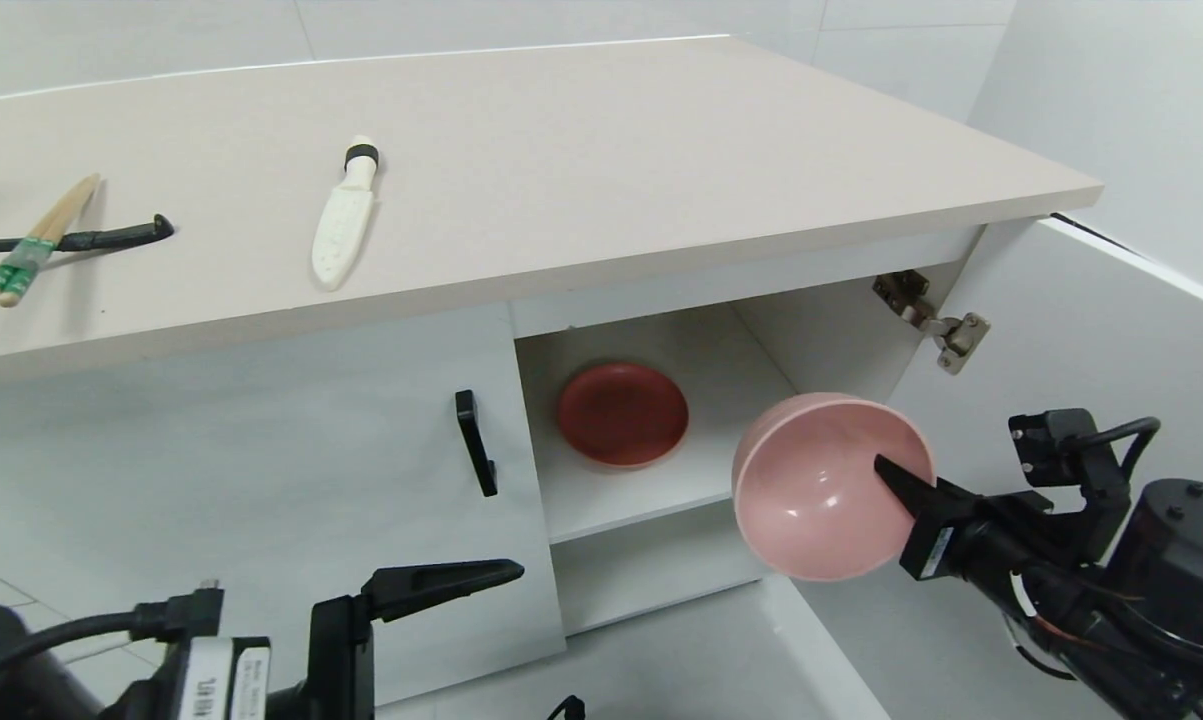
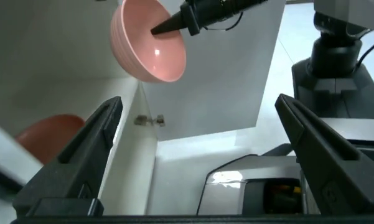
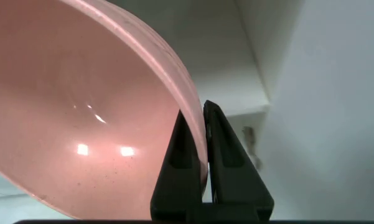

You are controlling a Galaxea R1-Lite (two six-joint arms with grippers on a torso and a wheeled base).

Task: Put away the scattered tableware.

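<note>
The pink bowl point(image 1: 811, 500) hung tilted on its side before the open cabinet point(image 1: 841, 340), just near and right of the red plate point(image 1: 623, 413) lying on the shelf point(image 1: 661, 490), its rim pinched by the clenched right tool point(image 1: 886, 468). The left tool point(image 2: 196, 118) sat low at the near left before the closed door point(image 1: 261, 480), jaws spread wide, grasping nothing. A white knife point(image 1: 344, 220) and chopsticks point(image 1: 36, 240) lay on the worktop point(image 1: 611, 150), far left.

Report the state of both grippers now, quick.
Left gripper: open, holding nothing.
Right gripper: closed on the rim of the pink bowl.
</note>
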